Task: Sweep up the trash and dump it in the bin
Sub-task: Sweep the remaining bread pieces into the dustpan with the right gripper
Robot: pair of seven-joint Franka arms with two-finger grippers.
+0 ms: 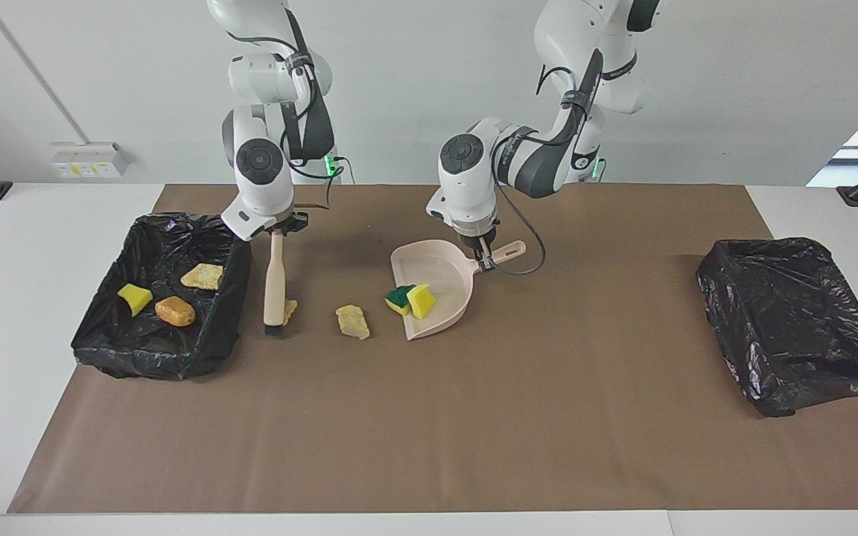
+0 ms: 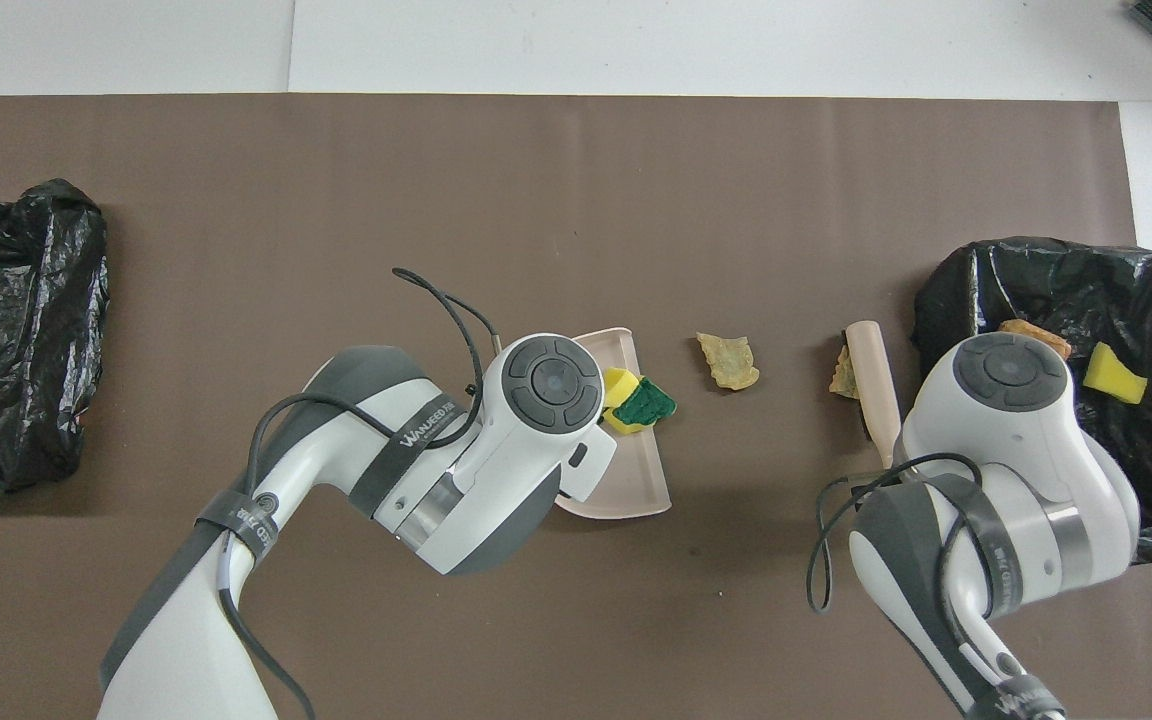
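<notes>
Right gripper (image 1: 277, 231) clamps the brush (image 1: 275, 286) just beside a bread chunk (image 1: 290, 310), ready to sweep. Left gripper (image 1: 480, 251) pinches the dustpan (image 1: 433, 286) handle, bracing it as the catcher

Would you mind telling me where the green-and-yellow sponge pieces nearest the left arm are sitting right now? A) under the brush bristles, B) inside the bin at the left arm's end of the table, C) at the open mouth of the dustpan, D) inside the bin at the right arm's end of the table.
C: the sponge pieces rest at the open edge of the dustpan, whose handle the left gripper holds, well away from the brush and both bins.
</notes>
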